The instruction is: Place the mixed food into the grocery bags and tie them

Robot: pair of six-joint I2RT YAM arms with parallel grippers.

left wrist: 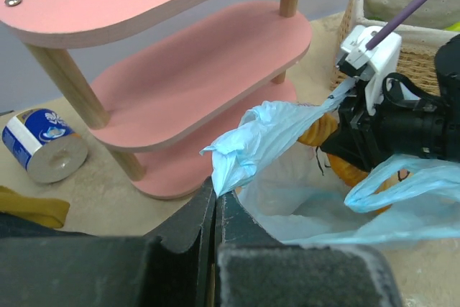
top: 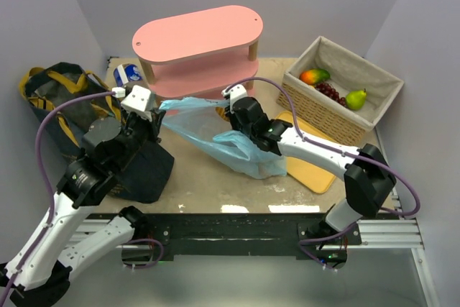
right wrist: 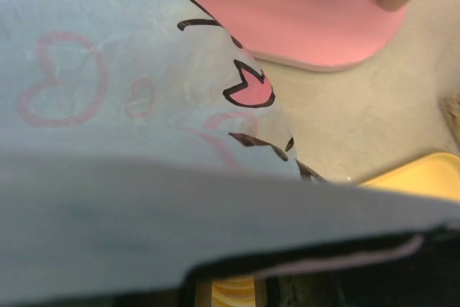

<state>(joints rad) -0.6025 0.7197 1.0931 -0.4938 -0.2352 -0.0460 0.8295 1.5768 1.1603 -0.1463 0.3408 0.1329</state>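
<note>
1. Top: my left gripper [top: 158, 111] and right gripper [top: 225, 107] stretch the blue plastic bag [top: 244, 150] between them at the table's middle.
2. Left wrist: my left fingers [left wrist: 194, 213] pinch its handle.
3. Right wrist: the bag hides my jaws.

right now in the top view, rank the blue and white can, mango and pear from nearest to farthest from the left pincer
1. Blue and white can, just behind the left pincer, by the pink shelf.
2. Mango, left end of the wicker basket.
3. Pear, right end of that basket.
</note>
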